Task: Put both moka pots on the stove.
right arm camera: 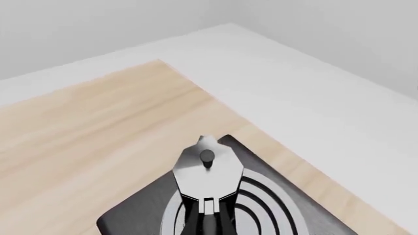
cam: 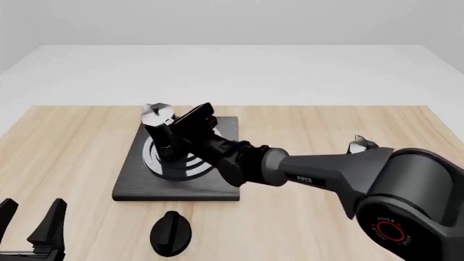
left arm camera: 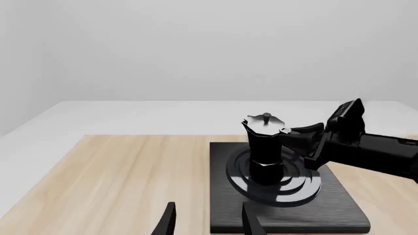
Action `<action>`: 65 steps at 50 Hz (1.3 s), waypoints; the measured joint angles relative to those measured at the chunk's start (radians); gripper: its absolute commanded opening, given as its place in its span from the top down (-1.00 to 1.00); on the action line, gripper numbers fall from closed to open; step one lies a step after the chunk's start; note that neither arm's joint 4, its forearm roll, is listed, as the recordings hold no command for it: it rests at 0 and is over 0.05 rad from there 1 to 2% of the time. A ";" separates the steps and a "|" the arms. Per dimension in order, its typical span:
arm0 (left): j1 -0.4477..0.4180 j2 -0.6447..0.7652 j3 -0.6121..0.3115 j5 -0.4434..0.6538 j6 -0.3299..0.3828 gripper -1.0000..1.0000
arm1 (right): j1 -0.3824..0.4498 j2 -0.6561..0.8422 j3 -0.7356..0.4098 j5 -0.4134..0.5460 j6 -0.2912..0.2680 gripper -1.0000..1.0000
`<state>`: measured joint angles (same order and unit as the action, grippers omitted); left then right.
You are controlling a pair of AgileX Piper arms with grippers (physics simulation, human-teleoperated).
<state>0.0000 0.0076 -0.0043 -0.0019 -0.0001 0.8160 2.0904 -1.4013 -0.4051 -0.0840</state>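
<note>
Pale wood worktop (cam: pixel 73 141) on a plain white floor; grey walls. One moka pot (cam: pixel 161 133) stands upright on the stove (cam: pixel 130 185), right tool (cam: pixel 190 122) at its handle; grip cannot be told. Second moka pot (cam: pixel 360 145) sits behind the right arm. Left tool (cam: pixel 32 220) released, apart from the stove.

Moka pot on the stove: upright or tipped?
Upright. The moka pot stands on the stove, base on the burner rings, lid knob on top.

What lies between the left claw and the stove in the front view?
In the front view, only bare wooden table separates the left claw from the stove; the black oval knob sits off to the side.
</note>
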 measured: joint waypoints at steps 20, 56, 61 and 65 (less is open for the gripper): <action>0.000 0.000 0.000 0.000 0.000 -1.00 | -0.013 0.010 -0.001 -0.020 0.006 1.00; 0.000 0.000 0.000 0.000 0.000 -1.00 | -0.004 -0.187 0.147 0.052 0.000 -1.00; 0.000 0.000 0.000 0.000 0.000 -1.00 | 0.017 -0.261 0.193 0.085 0.005 -1.00; 0.000 0.000 0.000 0.000 0.000 -1.00 | 0.033 -0.327 0.226 0.120 0.011 -1.00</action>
<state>-0.0001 0.0076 -0.0043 -0.0019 -0.0002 0.8485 1.7636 -1.1748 -0.2849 -0.0728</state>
